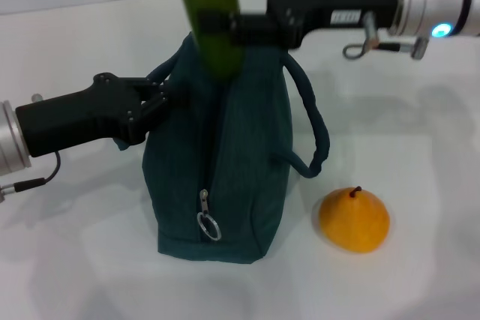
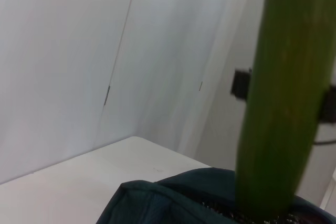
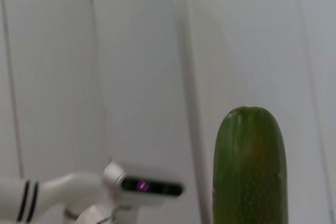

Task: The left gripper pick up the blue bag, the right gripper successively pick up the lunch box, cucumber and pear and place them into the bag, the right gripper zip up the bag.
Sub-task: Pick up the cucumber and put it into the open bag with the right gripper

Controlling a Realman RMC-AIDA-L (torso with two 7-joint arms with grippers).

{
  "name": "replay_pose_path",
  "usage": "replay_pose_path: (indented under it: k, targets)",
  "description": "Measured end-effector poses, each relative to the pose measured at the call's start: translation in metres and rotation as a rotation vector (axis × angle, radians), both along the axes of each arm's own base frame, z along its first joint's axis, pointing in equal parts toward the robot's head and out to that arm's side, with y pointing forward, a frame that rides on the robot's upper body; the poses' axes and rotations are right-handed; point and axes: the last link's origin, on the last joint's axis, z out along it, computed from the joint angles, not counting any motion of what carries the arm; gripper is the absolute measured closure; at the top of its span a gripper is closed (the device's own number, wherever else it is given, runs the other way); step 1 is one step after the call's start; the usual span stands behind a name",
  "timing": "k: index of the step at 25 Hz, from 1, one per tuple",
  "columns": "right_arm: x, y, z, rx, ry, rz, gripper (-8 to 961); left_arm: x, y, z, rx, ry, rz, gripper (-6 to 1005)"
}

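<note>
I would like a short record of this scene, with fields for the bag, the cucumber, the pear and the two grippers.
bag: blue bag upright on white table, zipper open at top, one handle hanging toward the pear
cucumber: cucumber held upright, lower end at the bag opening
pear: pear on the table beside the bag, on the robot's right, not touching it
left gripper: left gripper grips the bag's upper edge
right gripper: right gripper shut on the cucumber, above the bag
lunch box: not visible
</note>
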Motion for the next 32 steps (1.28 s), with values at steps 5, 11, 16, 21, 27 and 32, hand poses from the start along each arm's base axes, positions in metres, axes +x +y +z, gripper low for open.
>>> replay_pose_path:
  k: [5, 11, 16, 21, 27, 32]
  targets:
    - [0.006, -0.007, -0.014, -0.034, -0.020, 0.006, 385, -0.001, -0.001, 0.000, 0.003, 0.001, -0.003, 953]
    - [0.017, -0.012, -0.019, -0.042, -0.019, -0.011, 384, -0.003, -0.001, 0.003, 0.016, 0.002, -0.007, 953]
    - [0.030, -0.020, -0.017, -0.046, -0.012, -0.037, 383, -0.005, -0.001, 0.007, 0.038, -0.010, -0.002, 953]
    - [0.048, -0.033, -0.017, -0.050, -0.010, -0.060, 382, -0.005, -0.001, 0.009, 0.042, -0.007, -0.003, 953]
    - [0.059, -0.041, -0.024, -0.028, -0.006, -0.056, 381, -0.003, 0.002, 0.009, 0.045, 0.001, -0.012, 953]
    - [0.060, -0.041, -0.029, -0.020, 0.008, -0.057, 380, -0.001, 0.003, 0.009, 0.057, 0.011, -0.035, 953]
